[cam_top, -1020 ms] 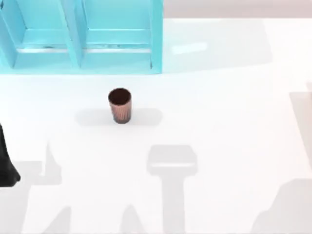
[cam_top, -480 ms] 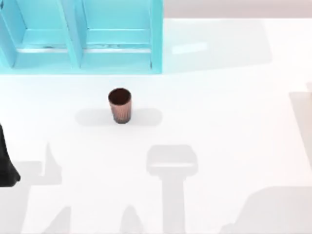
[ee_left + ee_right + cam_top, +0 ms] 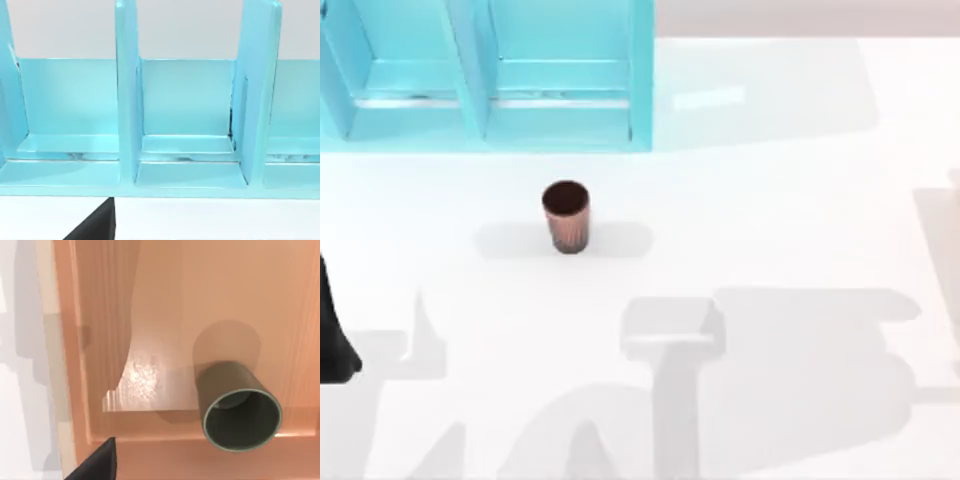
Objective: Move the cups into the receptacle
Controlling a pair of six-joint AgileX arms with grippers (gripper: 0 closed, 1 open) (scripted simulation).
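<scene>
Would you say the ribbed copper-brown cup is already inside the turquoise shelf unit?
No, the ribbed copper-brown cup stands upright on the white table, in front of the turquoise shelf unit.

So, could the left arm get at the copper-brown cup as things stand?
Probably yes. The copper-brown ribbed cup stands upright alone on the white table, in front of the turquoise shelf, with open surface between it and the left arm at the table's left edge.

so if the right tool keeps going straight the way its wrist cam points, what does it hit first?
Most likely the olive-green cup standing on the tan wooden tray, or the tray floor just beside it. Depth is unclear, so which comes first can't be settled.
</scene>
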